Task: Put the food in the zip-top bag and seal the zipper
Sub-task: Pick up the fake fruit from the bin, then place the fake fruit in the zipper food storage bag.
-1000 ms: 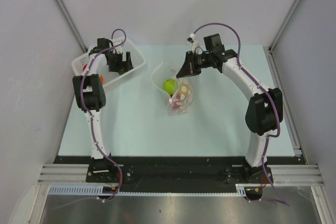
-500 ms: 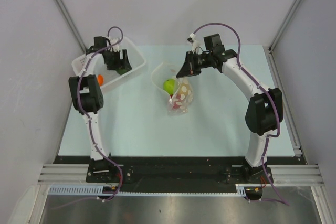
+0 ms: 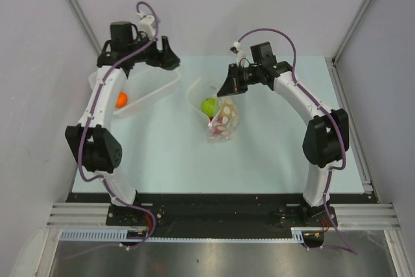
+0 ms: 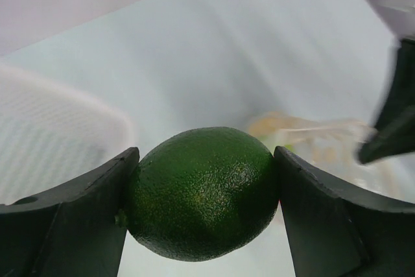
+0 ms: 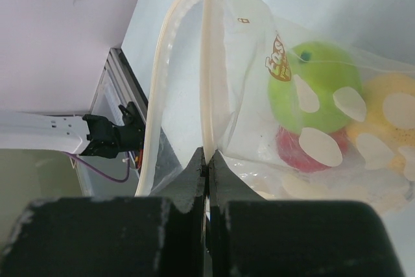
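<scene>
Pebbly lime (image 4: pixel 202 192), crinkly bag (image 5: pixel 249 105), perhaps meshed basket (image 4: pixel 58 128)

Top view: high, near side, facing down. Wrist views: close, low. All share zip-top bag (image 3: pixel 198 98).

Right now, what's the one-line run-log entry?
left gripper: shut on lime, near basket | right gripper: shut on zipper, bag mouth open | in bag: green fruit, red fruit, yellow fruit | orange fruit: in basket

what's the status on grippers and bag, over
Left gripper shut on dark green toy lime. Right gripper pinching pale zipper strip of clear dotted plastic bag, mouth open. Orange round toy fruit waiting in white plastic basket.
</scene>
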